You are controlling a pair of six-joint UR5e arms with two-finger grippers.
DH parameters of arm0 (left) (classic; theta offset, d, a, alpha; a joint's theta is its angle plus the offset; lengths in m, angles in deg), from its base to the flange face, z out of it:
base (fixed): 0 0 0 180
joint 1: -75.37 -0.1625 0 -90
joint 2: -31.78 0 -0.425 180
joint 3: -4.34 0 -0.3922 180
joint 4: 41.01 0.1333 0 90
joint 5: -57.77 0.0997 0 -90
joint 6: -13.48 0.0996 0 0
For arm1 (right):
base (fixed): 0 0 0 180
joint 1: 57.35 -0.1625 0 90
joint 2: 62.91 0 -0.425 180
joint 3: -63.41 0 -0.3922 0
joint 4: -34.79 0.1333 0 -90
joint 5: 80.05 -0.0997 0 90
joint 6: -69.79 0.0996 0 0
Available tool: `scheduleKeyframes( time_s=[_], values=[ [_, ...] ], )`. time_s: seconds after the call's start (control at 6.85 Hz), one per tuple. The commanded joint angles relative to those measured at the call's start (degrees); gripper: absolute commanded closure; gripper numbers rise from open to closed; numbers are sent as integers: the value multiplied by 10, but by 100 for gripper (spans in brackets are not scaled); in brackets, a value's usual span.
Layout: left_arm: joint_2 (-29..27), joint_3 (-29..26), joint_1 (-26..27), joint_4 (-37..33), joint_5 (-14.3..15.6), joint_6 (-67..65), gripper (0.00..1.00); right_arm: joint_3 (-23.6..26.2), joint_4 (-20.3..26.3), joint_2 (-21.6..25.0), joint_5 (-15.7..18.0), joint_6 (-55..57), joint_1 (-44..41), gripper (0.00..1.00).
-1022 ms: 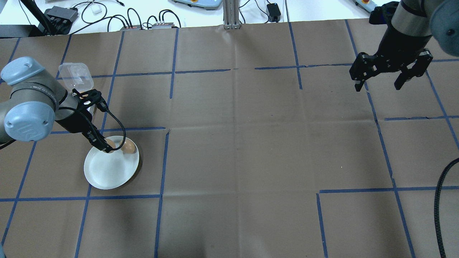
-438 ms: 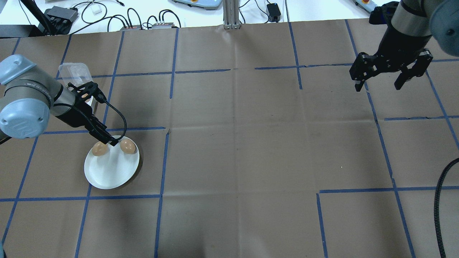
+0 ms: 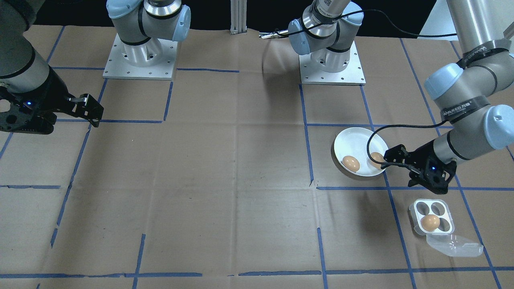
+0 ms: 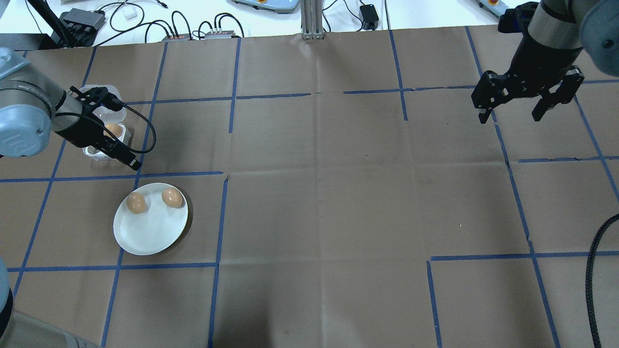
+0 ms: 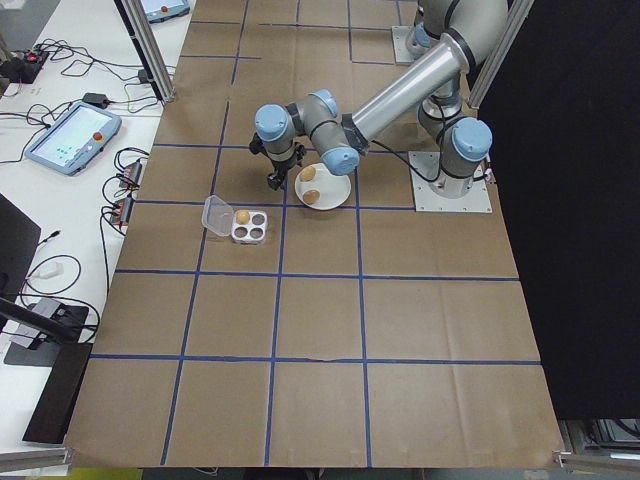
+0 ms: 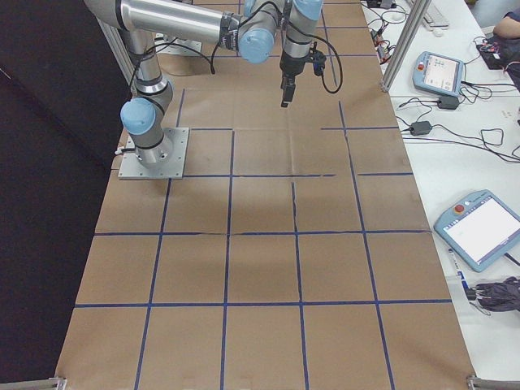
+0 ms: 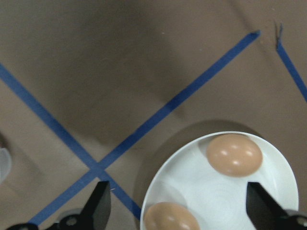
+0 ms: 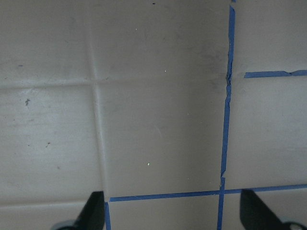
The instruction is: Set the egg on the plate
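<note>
The white plate [image 4: 151, 233] lies at the table's left and holds two brown eggs [image 4: 136, 203] [image 4: 171, 197] at its far rim. Both show in the left wrist view on the plate [image 7: 225, 196], one egg [image 7: 234, 154] whole and the other egg [image 7: 170, 218] cut by the frame's edge. My left gripper [image 4: 131, 163] hovers open and empty between the plate and the clear egg carton [image 4: 92, 151], where a third egg [image 4: 113, 129] sits in a cup. My right gripper [image 4: 510, 117] hangs open and empty at the far right.
The carton's lid [image 3: 453, 245] lies flipped open beside the carton [image 3: 417, 208]. Blue tape lines cross the brown paper. Cables and boxes [image 4: 82, 19] sit beyond the far edge. A black cable [image 4: 592, 270] hangs at the right.
My left gripper drew back from the egg on the plate toward the carton. That egg now rests on the plate. The right arm has not moved.
</note>
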Motion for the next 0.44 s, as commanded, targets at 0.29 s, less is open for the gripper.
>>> scheduleKeyframes(
  time_s=[0.29],
  values=[
    [-96, -115, -16, 5, 33, -356, 0, 0, 0, 0, 0, 0, 0, 0]
  ],
)
